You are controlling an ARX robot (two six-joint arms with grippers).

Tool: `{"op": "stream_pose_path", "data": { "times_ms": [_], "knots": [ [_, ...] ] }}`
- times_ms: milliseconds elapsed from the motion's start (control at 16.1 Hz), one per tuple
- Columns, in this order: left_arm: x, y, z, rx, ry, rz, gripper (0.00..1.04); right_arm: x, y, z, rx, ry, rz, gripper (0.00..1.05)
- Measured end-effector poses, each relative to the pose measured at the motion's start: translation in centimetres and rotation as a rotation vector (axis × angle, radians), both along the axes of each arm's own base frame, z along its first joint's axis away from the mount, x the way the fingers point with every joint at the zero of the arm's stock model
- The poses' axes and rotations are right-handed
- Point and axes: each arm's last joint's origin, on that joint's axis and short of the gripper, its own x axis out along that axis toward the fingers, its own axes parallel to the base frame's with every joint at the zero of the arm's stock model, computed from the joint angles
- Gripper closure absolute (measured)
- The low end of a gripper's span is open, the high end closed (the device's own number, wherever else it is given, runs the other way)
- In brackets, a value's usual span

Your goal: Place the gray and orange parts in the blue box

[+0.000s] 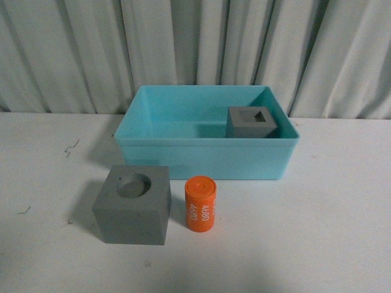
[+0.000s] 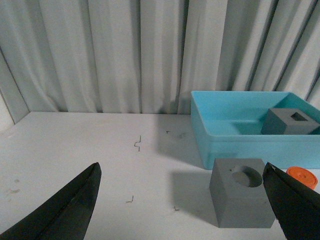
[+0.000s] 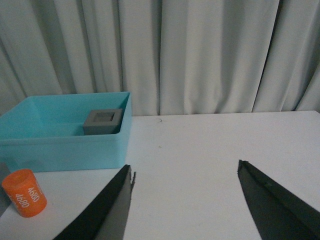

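A gray cube with a round recess point(image 1: 133, 204) point(image 2: 243, 198) stands on the white table in front of the blue box point(image 1: 201, 160) point(image 2: 240, 145) point(image 3: 60, 145). Just to its right the orange cylinder marked 4680 point(image 1: 201, 204) point(image 2: 303, 176) point(image 3: 24, 193) stands upright. A second gray cube with a square recess point(image 1: 250, 122) point(image 2: 290, 121) point(image 3: 102, 121) sits inside the box at its right rear. Neither arm shows in the front view. My left gripper point(image 2: 181, 172) is open, short of the round-recess cube. My right gripper point(image 3: 185, 167) is open over bare table, to the right of the cylinder.
Pleated gray curtains point(image 1: 195, 49) close off the back of the table. Small dark marks point(image 1: 72, 148) dot the white tabletop on the left. Bare table point(image 1: 330, 232) stretches to the right of the cylinder.
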Motion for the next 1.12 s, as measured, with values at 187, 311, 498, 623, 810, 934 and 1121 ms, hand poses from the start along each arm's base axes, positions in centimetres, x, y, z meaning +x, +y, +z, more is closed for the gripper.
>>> {"op": "stream_pose_path", "data": {
  "times_ms": [187,311,498,623,810,934,1121],
  "knots": [
    [-0.2,0.0,-0.1,-0.011,0.237,-0.086,0.07,0.0,0.0,0.0,0.000,0.001,-0.002,0.06],
    [1.6,-0.9,1.1,-0.147,0.721,-0.303,0.07,0.0,0.1,0.0,0.000,-0.001,0.007,0.07],
    [4.6,-3.0,-0.3,-0.169,0.865,-0.354,0.07,0.0,0.1,0.0,0.000,-0.001,0.006,0.06],
    [6.6,-4.5,0.2,-0.160,0.841,-0.381,0.07,0.0,0.1,0.0,0.000,0.000,0.006,0.06],
    [10.0,-6.6,1.4,-0.153,0.783,-0.407,0.07,0.0,0.1,0.0,0.000,0.000,0.006,0.06],
    [12.2,-7.4,1.7,-0.147,0.748,-0.398,0.07,0.0,0.1,0.0,0.000,0.000,0.006,0.06],
    [14.8,-8.6,1.1,-0.112,0.705,-0.398,0.07,0.0,0.1,0.0,0.000,0.000,0.006,0.06]
  ]
}}
